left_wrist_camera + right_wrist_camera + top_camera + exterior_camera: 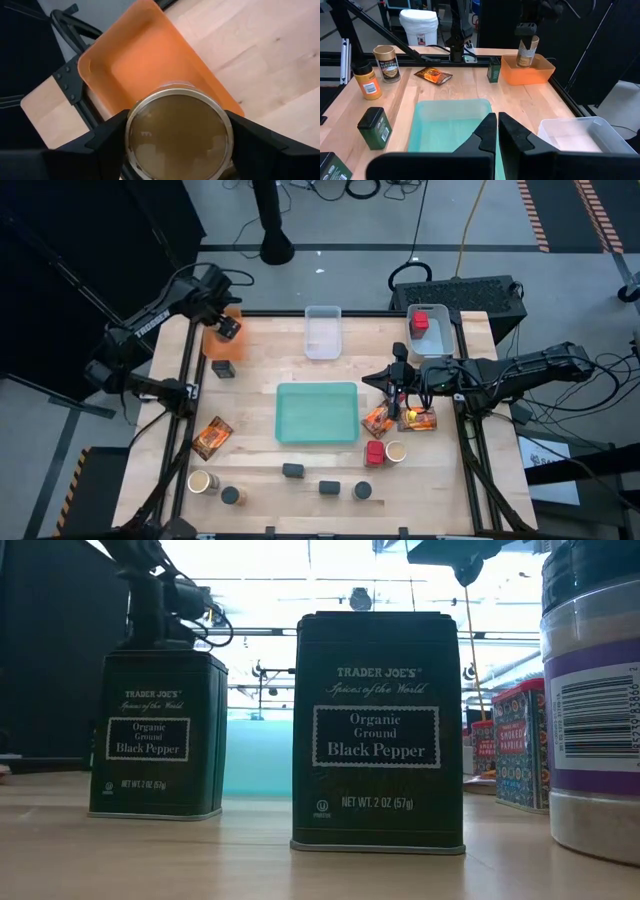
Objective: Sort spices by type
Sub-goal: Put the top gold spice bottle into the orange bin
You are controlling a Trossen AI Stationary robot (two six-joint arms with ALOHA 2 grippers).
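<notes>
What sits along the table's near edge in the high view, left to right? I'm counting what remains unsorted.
Tan jar → dark round jar → dark tin → dark tin → dark round jar → red tin → tan jar.

Light wood table carries a teal tray at centre, a clear bin far centre, an orange bin far left and a clear bin far right. Dark tins and jars line the near edge. Printed packets lie left and right of the tray; a red cube and tan jar sit near right.
</notes>
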